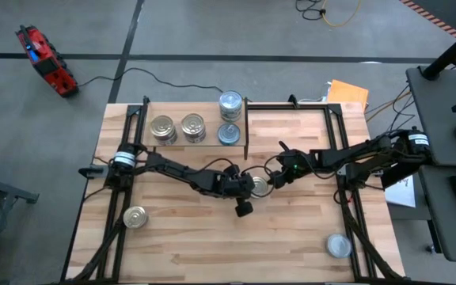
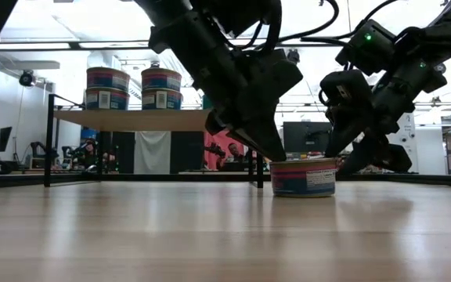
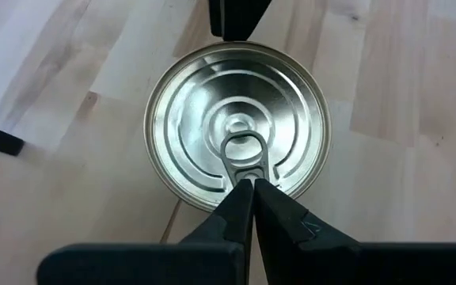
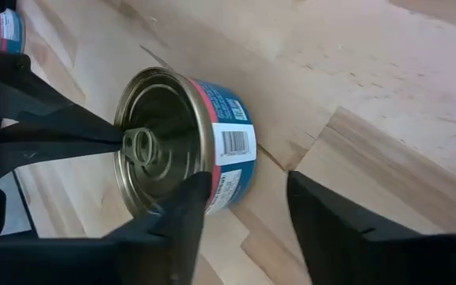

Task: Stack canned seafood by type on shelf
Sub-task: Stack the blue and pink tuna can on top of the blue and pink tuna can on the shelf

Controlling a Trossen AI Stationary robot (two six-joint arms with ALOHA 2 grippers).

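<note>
Fingers of your left gripper (image 3: 248, 186) meet closed over the tin's (image 3: 240, 123) pull-ring; right gripper (image 4: 244, 198) spread beside it.

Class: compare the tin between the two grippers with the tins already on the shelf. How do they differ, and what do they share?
The centre tin sits alone on the tabletop; the shelf tins stand raised on the shelf. The left gripper has its shut fingers at the centre tin's pull ring; the shelf tins are untouched. All are small, round and squat.
</note>
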